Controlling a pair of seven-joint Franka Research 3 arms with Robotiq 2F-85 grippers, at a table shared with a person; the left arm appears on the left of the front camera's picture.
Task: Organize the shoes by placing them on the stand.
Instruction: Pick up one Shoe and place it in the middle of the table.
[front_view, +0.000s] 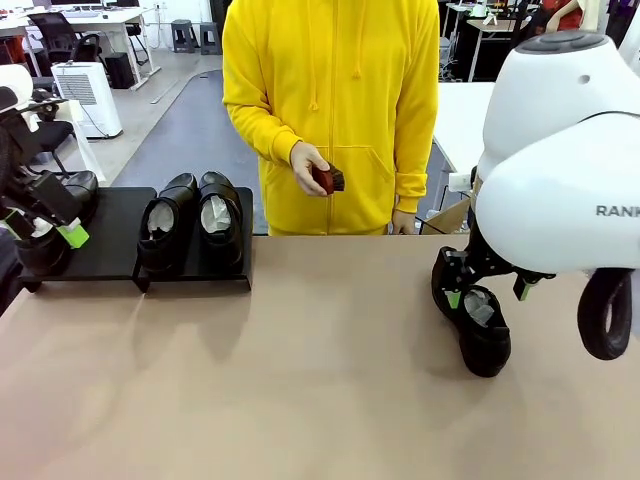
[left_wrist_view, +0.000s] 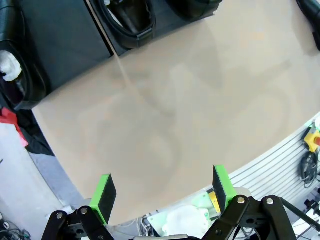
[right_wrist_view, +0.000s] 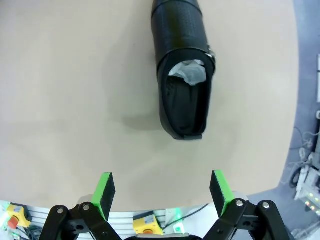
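The black stand sits at the table's left and carries three shoes. Two of the shoes stand side by side at its right end. A third shoe is at its left end, partly behind my left gripper, which is open and holds nothing. In the left wrist view the left gripper hangs over bare table, with the stand and the left-end shoe beyond it. A fourth shoe lies on the table at right. My right gripper hovers open above it.
A person in a yellow hoodie stands at the far side, one hand holding a small reddish-brown brush. The tan tabletop is bare between the stand and the right-hand shoe. A cardboard box shows behind the table at right.
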